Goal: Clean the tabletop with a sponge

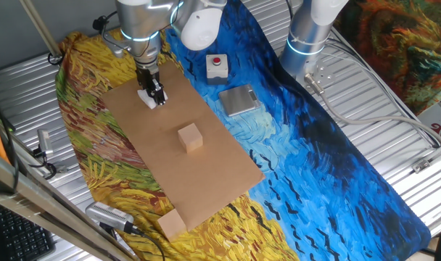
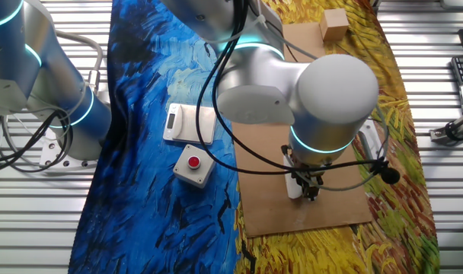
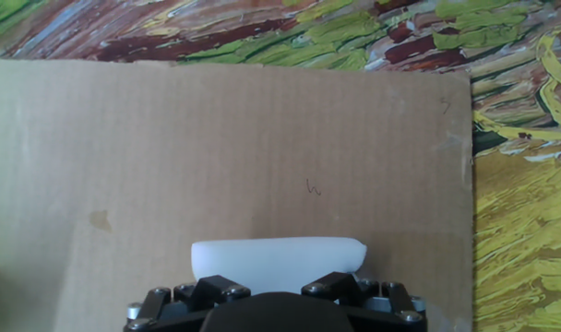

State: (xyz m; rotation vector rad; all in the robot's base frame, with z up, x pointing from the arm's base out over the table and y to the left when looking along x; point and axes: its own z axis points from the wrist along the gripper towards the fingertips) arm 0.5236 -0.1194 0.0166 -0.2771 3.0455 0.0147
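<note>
- One tool [image 1: 154, 96] is clenched on the small white rectangular foam sponge [image 3: 278, 257], pressing it onto the large flat light-brown cardboard tabletop [image 1: 170, 156].
- Sponge sits near the board's end closest the arm's base; its long axis runs crosswise to the fingers.
- Unwiped board stretches away toward the tan wooden cube [image 1: 191, 138], so I judge the stroke must run that way.
- Blue-and-yellow painted cloth [image 1: 315, 159] covers the counter beneath.

We count two tan cubes [image 1: 191, 137] [image 1: 171, 224] (second at 6 o'clock off the board), one sponge [image 1: 147, 99], one red-button box [image 1: 217, 66], one gripper [image 1: 155, 94].
</note>
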